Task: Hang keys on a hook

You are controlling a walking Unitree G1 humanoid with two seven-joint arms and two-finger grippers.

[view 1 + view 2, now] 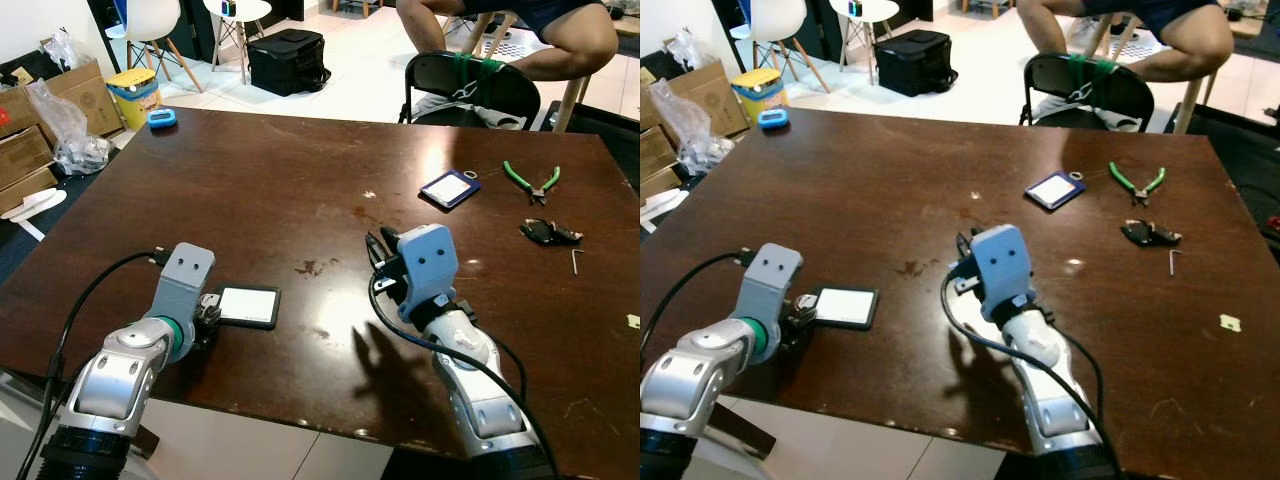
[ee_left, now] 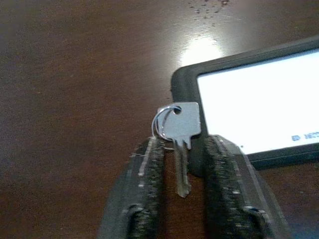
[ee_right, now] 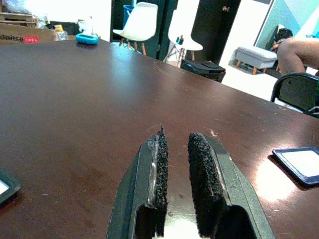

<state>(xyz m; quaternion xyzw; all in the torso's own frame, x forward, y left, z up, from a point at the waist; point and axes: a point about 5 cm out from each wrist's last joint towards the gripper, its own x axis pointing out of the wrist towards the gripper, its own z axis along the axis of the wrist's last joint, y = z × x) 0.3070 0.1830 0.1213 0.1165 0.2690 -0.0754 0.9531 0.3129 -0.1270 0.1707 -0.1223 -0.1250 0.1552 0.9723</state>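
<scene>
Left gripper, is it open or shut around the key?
Open. The left gripper has its fingers either side of the silver key, with gaps showing.

Patchy indoor light from overhead glares off the dark table, the right arm casts a soft shadow beside itself, and the left wrist view is dim, grainy, with blurred fingers.

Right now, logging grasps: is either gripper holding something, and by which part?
Left gripper straddles the small silver key at its blade, not clamped. Right gripper holds nothing.
</scene>
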